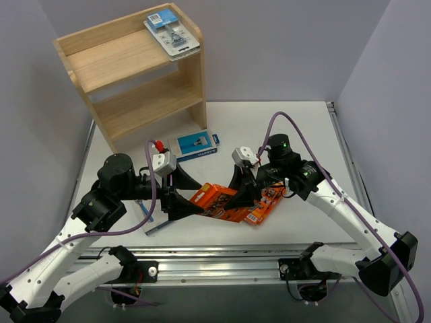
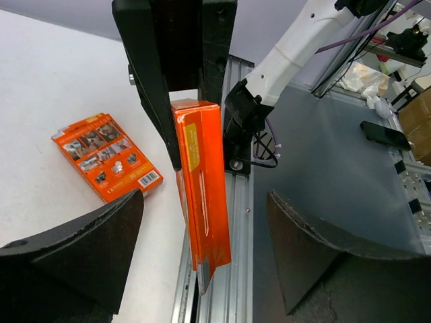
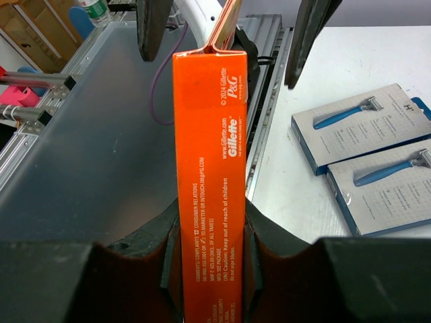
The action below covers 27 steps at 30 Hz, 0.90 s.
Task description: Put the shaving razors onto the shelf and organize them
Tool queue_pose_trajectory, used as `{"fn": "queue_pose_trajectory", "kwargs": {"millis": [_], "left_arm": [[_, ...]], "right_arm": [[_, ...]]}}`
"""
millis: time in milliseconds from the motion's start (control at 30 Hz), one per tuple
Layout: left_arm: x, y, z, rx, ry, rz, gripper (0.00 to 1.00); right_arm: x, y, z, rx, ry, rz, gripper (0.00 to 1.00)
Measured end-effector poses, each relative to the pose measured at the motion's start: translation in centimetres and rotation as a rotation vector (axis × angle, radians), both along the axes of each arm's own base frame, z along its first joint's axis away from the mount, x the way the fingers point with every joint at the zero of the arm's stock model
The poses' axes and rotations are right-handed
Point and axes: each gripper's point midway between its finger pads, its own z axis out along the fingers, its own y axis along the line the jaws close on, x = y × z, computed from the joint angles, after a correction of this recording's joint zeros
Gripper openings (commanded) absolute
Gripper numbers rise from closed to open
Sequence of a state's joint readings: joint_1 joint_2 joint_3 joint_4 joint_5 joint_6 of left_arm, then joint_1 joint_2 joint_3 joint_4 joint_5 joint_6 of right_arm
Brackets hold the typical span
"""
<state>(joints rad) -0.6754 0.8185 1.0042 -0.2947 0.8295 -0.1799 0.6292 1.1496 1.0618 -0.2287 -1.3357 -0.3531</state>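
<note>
On top of the shelf (image 1: 128, 67), at its right-hand end, the clear blister pack (image 1: 172, 33) with the blue header is lying face up. Just in front of the shelf's foot, on the white bench (image 1: 303, 128), a grey-and-blue pack (image 3: 355, 126) is lying face up, and a second grey-and-blue pack (image 3: 397, 188) is lying face up closer to the near edge, below the left end effector, each picturing a blue razor. Farther out from the shelf, toward the near edge of the bench, the right end effector (image 1: 244, 195) is clamping the held orange pack (image 3: 209, 168). Its two fingers are pressing on the broad faces near one end, so the pack is standing on edge with its narrow printed side facing the right wrist camera. The left end effector (image 1: 201, 198) is facing it from the opposite side with its jaws spread wide. One finger (image 2: 74, 256) is sitting on either side of the pack's free end, and a clear gap is showing on both sides, so the left end effector is touching nothing and holding nothing. A flat orange pack (image 2: 108, 158) is lying printed face up on the bench, farther from the shelf than the held one and apart from both end effectors. All three orange and grey-and-blue packs on the bench are resting well below the shelf's tiers, and only the blister pack is sitting on the shelf.
</note>
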Motion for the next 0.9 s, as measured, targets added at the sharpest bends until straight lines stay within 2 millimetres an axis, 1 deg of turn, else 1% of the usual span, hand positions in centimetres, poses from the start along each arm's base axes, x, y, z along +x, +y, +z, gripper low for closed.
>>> {"fn": "queue_pose_trajectory", "kwargs": {"millis": [167, 233, 500, 633, 767, 800, 867, 900], "left_arm": [[0.0, -0.4, -0.5, 0.006, 0.036, -0.009, 0.77], [0.0, -0.5, -0.5, 0.005, 0.037, -0.011, 0.73], [0.4, -0.8, -0.7, 0.01, 0.042, 0.029, 0.66], [0.6, -1.1, -1.0, 0.021, 0.041, 0.046, 0.59], [0.9, -1.5, -1.5, 0.039, 0.039, 0.061, 0.49], [0.9, -1.6, -1.6, 0.042, 0.039, 0.062, 0.43], [0.8, -1.8, -1.8, 0.048, 0.04, 0.062, 0.38], [0.7, -1.8, -1.8, 0.051, 0.039, 0.062, 0.31]], "right_arm": [[0.1, 0.1, 0.2, 0.005, 0.003, -0.005, 0.0], [0.2, 0.2, 0.3, 0.007, 0.005, -0.006, 0.0], [0.2, 0.2, 0.4, 0.009, 0.006, -0.007, 0.0], [0.2, 0.2, 0.4, 0.009, 0.008, -0.007, 0.0], [0.2, 0.2, 0.5, 0.008, 0.012, -0.009, 0.0], [0.2, 0.2, 0.4, 0.007, 0.013, -0.01, 0.0], [0.4, 0.3, 0.3, 0.003, 0.017, -0.015, 0.0], [0.4, 0.3, 0.3, 0.0, 0.02, -0.018, 0.0]]}}
